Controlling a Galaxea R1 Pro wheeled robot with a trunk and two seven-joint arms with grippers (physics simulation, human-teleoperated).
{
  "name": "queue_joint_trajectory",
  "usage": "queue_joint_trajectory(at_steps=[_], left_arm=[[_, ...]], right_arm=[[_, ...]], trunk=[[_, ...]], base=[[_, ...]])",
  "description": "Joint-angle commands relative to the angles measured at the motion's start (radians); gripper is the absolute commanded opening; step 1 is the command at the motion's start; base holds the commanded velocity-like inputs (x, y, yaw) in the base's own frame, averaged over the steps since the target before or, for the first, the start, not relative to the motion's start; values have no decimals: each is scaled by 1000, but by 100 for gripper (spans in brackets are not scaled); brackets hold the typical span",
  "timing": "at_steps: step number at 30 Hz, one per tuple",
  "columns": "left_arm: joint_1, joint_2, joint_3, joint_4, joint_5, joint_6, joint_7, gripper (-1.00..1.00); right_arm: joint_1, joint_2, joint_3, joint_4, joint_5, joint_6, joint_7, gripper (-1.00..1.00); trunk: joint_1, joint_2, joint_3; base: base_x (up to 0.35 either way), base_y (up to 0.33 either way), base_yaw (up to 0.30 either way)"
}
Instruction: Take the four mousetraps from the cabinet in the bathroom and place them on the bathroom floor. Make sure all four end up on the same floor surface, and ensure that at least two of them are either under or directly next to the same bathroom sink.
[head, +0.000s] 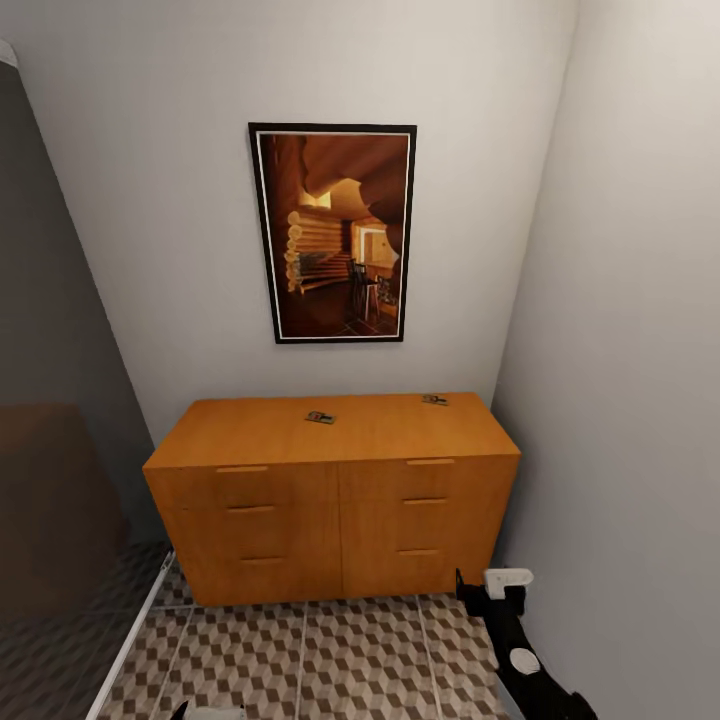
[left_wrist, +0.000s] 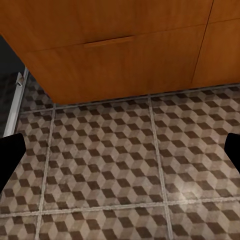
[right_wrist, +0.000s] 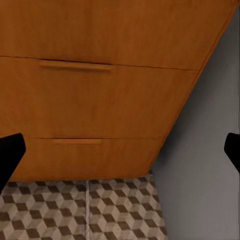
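The walls (head: 150, 200) close in a narrow alcove, a grey one (head: 630, 350) at 3 o'clock and a dark glass panel (head: 50, 400) at 9 o'clock. The floor (head: 330, 660) of cube-print tiles runs from 6 o'clock up to the cabinet (head: 335, 520), which fills the alcove's width at centre, drawers shut. A framed picture (head: 333, 232) hangs above it at 12 o'clock. The right arm (head: 515, 640) lies low at 5 o'clock, beside the cabinet's corner. Two mousetraps rest on the cabinet top, well apart: one (head: 320, 417) near the middle, one (head: 435, 400) toward the back right corner.

The left gripper (left_wrist: 120, 150) hangs over tiles, jaws wide; the right gripper (right_wrist: 120, 150) faces the lower drawers (right_wrist: 75, 105), jaws wide.
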Motion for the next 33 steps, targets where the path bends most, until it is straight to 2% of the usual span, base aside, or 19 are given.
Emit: queue_joint_trajectory(at_steps=[1,6,7,9,10,11,13,15,18,19,22,25,26,27,29,31,33], left_arm=[[-2,-1,-8,3,6,-5,3,100],[-2,-1,-8,3,6,-5,3,100],[-2,-1,-8,3,6,-5,2,100],[-2,-1,-8,3,6,-5,2,100],[-2,-1,-8,3,6,-5,2,100],[-2,-1,-8,3,6,-5,2,100],[-2,-1,-8,3,6,-5,2,100],[-2,-1,-8,3,6,-5,2,100],[-2,-1,-8,3,6,-5,2,100],[-2,-1,-8,3,6,-5,2,100],[-2,-1,-9,3,6,-5,2,100],[-2,-1,-8,3,6,-5,2,100],[-2,-1,-8,3,6,-5,1,100],[-2,-1,-8,3,6,-5,1,100],[-2,-1,-8,3,6,-5,1,100],[-2,-1,-8,3,6,-5,1,100],[-2,-1,-8,3,6,-5,2,100]], right_arm=[[-1,-1,5,-88,7,81,-11,100],[-1,-3,4,-382,8,313,-14,100],[-2,-3,4,-463,13,385,-14,100],[-3,-3,4,-540,22,462,-14,100],[-4,-3,4,-622,37,544,-13,100],[-5,-3,4,-661,45,583,-12,100],[-16,-2,4,-809,77,724,-11,100],[-45,-1,3,-895,95,816,-10,100],[-100,0,3,-952,106,909,-3,100],[-164,0,3,-972,110,976,27,100],[-244,-2,3,-977,112,1029,97,100],[-291,-3,3,-979,113,1047,150,100],[-324,-4,3,-979,114,1058,190,100],[-374,-11,3,-978,117,1079,259,100],[-404,-23,3,-975,119,1096,311,100],[-436,-47,3,-967,121,1118,402,100],[-457,-74,4,-952,122,1133,542,100]], trunk=[[1,-2,-2],[1,-2,-2],[1,-2,-2],[1,-2,-2],[1,-2,-2],[1,-2,-2],[1,-2,-2],[1,-2,-2],[1,-2,-2],[1,-2,-2],[1,-2,-2],[1,-2,-2],[1,-2,-2],[1,-2,-2],[1,-2,-2],[1,-2,-2],[1,-2,-2]], base=[[0,0,0],[0,0,0],[0,0,0],[0,0,0],[0,0,0],[0,0,0],[0,0,0],[0,0,0],[0,0,0],[0,0,0],[0,0,0],[0,0,0],[0,0,0],[0,0,0],[0,0,0],[0,0,0],[0,0,0]])
